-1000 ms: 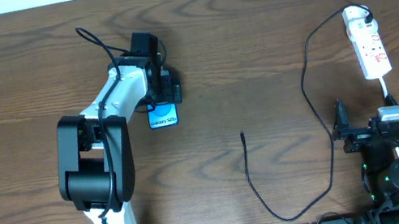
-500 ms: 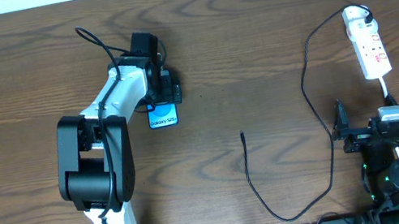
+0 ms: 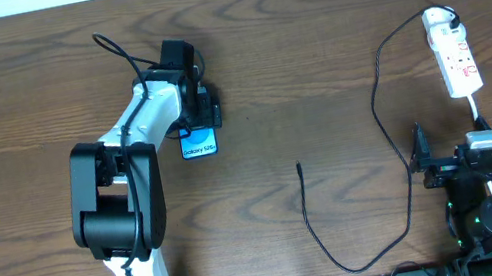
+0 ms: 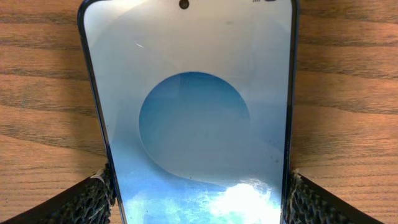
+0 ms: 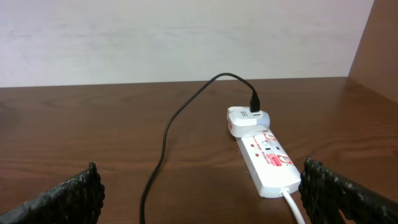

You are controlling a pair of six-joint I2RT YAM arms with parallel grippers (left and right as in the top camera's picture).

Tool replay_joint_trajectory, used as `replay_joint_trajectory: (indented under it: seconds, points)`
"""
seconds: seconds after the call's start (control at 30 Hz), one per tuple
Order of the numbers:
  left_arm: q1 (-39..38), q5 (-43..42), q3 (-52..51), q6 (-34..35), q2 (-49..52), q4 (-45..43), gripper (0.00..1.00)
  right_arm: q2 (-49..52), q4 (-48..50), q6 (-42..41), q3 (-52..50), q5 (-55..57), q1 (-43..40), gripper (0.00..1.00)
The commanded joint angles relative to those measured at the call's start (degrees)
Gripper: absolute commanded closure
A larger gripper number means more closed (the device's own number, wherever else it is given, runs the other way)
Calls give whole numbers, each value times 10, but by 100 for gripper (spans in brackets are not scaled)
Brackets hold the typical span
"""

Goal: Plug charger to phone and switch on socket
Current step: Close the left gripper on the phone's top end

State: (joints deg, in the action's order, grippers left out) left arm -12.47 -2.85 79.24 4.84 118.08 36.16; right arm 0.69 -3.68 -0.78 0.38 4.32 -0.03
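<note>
The phone (image 3: 200,146) lies screen-up at 10 o'clock on the worktop (image 3: 309,35). The left gripper (image 3: 199,121) straddles it, a pad (image 4: 93,196) just beside each long edge; whether the jaws already pinch it I cannot tell. The right gripper (image 5: 205,202), jaws wide apart and empty, faces the socket (image 3: 456,60) at 2 o'clock. The charger (image 3: 305,209) trails from there, its tip (image 3: 298,163) free at 4 o'clock from the phone. The step looks like securing the phone: squeeze both edges evenly, keep it flat, and leave the port end unobstructed.
</note>
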Motion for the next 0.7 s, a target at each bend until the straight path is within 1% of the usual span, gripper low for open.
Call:
replay_joint_trajectory:
  seconds: [0.0, 0.3, 0.67]
  points:
    - [1, -10, -24, 1, 22, 10, 16, -4, -2, 7, -1, 0, 5, 1]
    - [1, -10, -24, 1, 22, 10, 20, -4, -2, 7, -1, 0, 5, 1]
    - [1, -10, -24, 1, 22, 10, 20, -4, -2, 7, -1, 0, 5, 1]
